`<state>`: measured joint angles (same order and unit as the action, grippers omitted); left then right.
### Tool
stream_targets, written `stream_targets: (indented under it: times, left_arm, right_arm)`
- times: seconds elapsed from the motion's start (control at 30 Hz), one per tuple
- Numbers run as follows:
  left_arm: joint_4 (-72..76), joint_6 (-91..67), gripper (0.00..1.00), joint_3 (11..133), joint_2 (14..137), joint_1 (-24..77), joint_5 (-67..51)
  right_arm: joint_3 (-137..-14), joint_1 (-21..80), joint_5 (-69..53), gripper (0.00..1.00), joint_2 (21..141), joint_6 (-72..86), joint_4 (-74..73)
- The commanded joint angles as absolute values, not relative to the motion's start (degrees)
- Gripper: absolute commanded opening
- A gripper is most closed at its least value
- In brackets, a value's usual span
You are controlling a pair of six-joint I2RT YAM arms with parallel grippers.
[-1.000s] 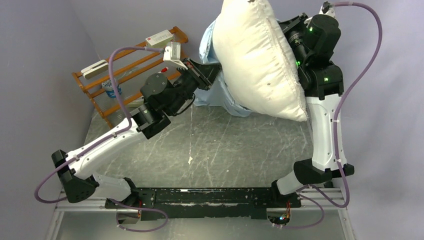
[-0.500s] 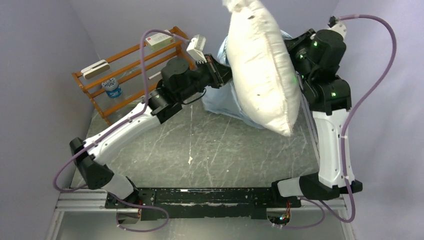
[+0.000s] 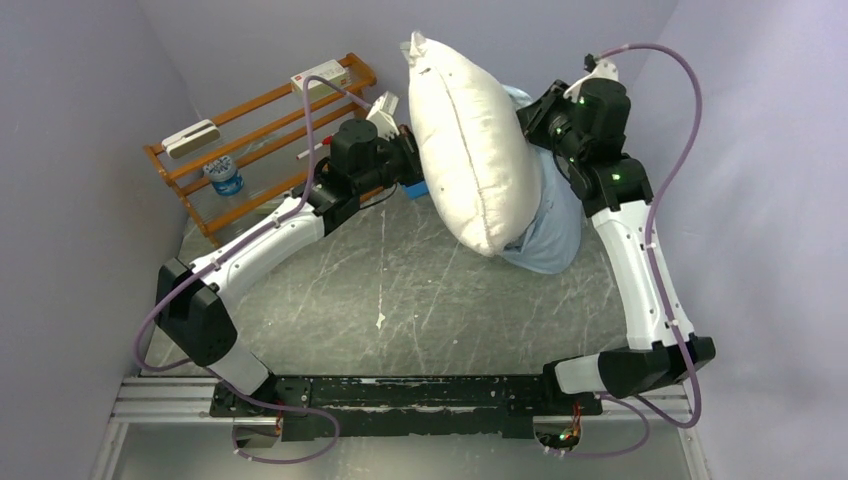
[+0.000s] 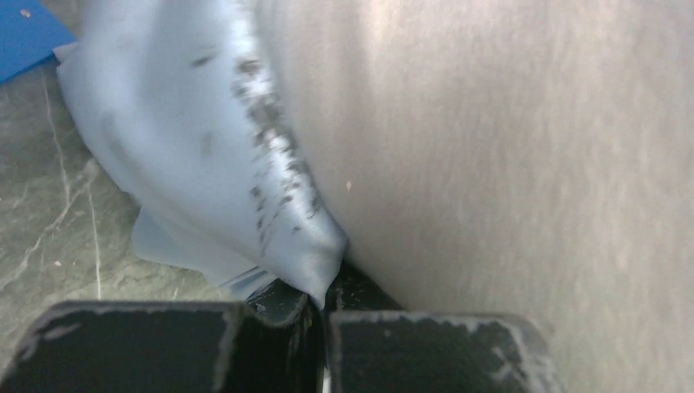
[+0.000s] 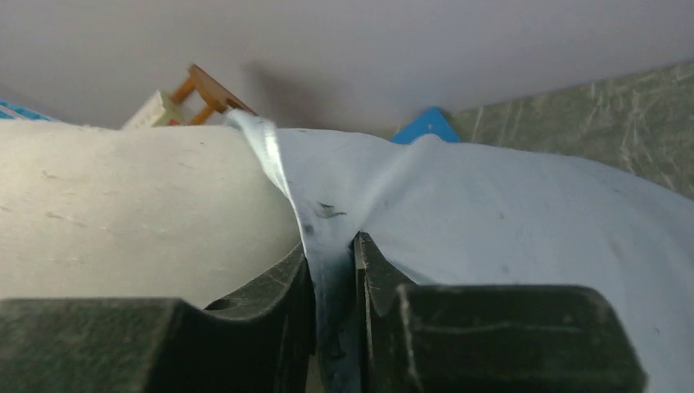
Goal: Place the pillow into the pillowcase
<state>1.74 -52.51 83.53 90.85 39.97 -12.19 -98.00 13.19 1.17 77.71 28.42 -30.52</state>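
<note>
The white pillow [image 3: 470, 150] stands on edge between the 2 arms' fingers, its lower end against the pale-blue pillowcase [image 3: 555, 225] that spills onto the tabletop [image 3: 400, 290]. The left fingers [image 4: 282, 301] are clamped tight on a pillowcase edge, with the pillow pressing just to their right. The right fingers [image 5: 286, 282], part open, sit around another fold, the pillow bulging to their left.
</note>
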Motion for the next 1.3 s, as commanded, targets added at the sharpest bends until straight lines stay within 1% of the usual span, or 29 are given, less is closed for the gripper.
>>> stream_targets:
  times: [0.0, 0.07, 0.1, 0.13, 0.2, 0.23, 0.27, 0.3, 0.33, 0.4, 0.5, 0.53, 0.63, 0.83, 0.97, 1.03, 1.07, 1.1, 1.13, 1.17, 1.23, 1.27]
  left_arm:
    - [10.9, -54.6, 0.05, 85.6, 88.1, 40.0, -16.3]
    - [10.2, -54.5, 0.05, 86.8, 89.0, 40.0, -16.8]
    - [10.5, -54.6, 0.05, 86.9, 89.1, 40.0, -16.8]
    - [10.9, -54.5, 0.05, 86.9, 89.1, 40.0, -16.6]
    - [10.4, -53.6, 0.05, 87.0, 89.2, 40.0, -15.8]
    - [9.9, -53.1, 0.05, 87.2, 89.2, 40.0, -15.4]
    - [9.6, -52.8, 0.05, 87.0, 89.2, 40.0, -15.0]
    - [9.9, -52.7, 0.05, 86.6, 89.0, 40.0, -14.9]
    - [10.3, -52.7, 0.05, 86.2, 89.0, 40.0, -14.9]
    - [10.5, -52.5, 0.05, 86.0, 89.1, 39.9, -15.1]
    - [9.1, -51.5, 0.05, 87.1, 89.6, 40.0, -15.5]
    - [9.1, -51.4, 0.05, 87.2, 89.6, 40.0, -15.3]
    - [9.6, -51.1, 0.05, 86.9, 89.3, 40.0, -15.1]
    - [9.7, -50.8, 0.05, 86.6, 89.1, 40.0, -14.9]
    - [9.8, -50.7, 0.05, 86.3, 88.8, 40.0, -14.6]
    - [9.8, -50.4, 0.05, 86.5, 88.8, 39.9, -14.6]
    - [9.6, -50.3, 0.05, 86.7, 88.7, 40.0, -14.6]
    - [9.6, -50.2, 0.05, 86.8, 88.7, 40.0, -14.7]
    - [9.7, -50.1, 0.05, 86.9, 88.7, 40.0, -14.9]
    - [10.0, -50.2, 0.05, 87.0, 88.5, 39.9, -15.0]
    - [10.4, -50.4, 0.05, 88.3, 88.3, 39.8, -15.4]
    - [10.0, -50.2, 0.05, 91.1, 88.3, 39.6, -15.4]
  right_arm:
    - [-98.5, 13.5, -0.8, 0.2, 77.4, 23.6, -28.5]
    - [-98.6, 13.6, -0.3, 0.13, 77.0, 22.0, -29.2]
    - [-98.7, 13.5, -0.2, 0.12, 76.8, 21.3, -29.6]
    - [-98.9, 13.6, -0.4, 0.14, 76.6, 20.8, -30.0]
    - [-99.5, 13.6, -0.3, 0.3, 76.4, 20.0, -31.1]
    - [-99.9, 13.6, -0.1, 0.37, 76.3, 19.8, -31.6]
    - [-100.1, 13.6, 1.3, 0.4, 76.1, 19.5, -32.0]
    - [-100.5, 13.5, 2.2, 0.41, 76.0, 19.1, -32.5]
    - [-101.1, 13.5, 3.4, 0.41, 76.0, 18.7, -33.1]
    - [-102.7, 13.6, 5.6, 0.37, 76.4, 17.7, -34.8]
    - [-104.4, 13.5, 7.9, 0.37, 76.9, 16.0, -37.3]
    - [-105.1, 13.5, 8.6, 0.38, 76.9, 15.6, -38.3]
    - [-106.8, 13.6, 10.8, 0.48, 76.9, 15.0, -40.8]
    - [-105.9, 13.5, 13.1, 0.48, 77.0, 12.4, -40.9]
    - [-106.3, 13.5, 9.1, 0.48, 78.9, 11.9, -42.2]
    - [-106.0, 13.5, 8.0, 0.46, 79.5, 12.0, -42.3]
    - [-105.7, 13.4, 8.3, 0.4, 79.7, 12.2, -42.2]
    - [-105.5, 13.4, 9.0, 0.28, 79.6, 12.1, -42.0]
    - [-105.6, 13.4, 9.5, 0.13, 79.6, 12.1, -41.7]
    - [-106.2, 13.4, 9.6, 0.0, 79.8, 12.2, -41.3]
    - [-111.2, 13.4, 9.1, 0.0, 81.1, 13.1, -42.1]
    - [-115.0, 13.4, 8.4, 0.0, 81.8, 14.4, -42.7]
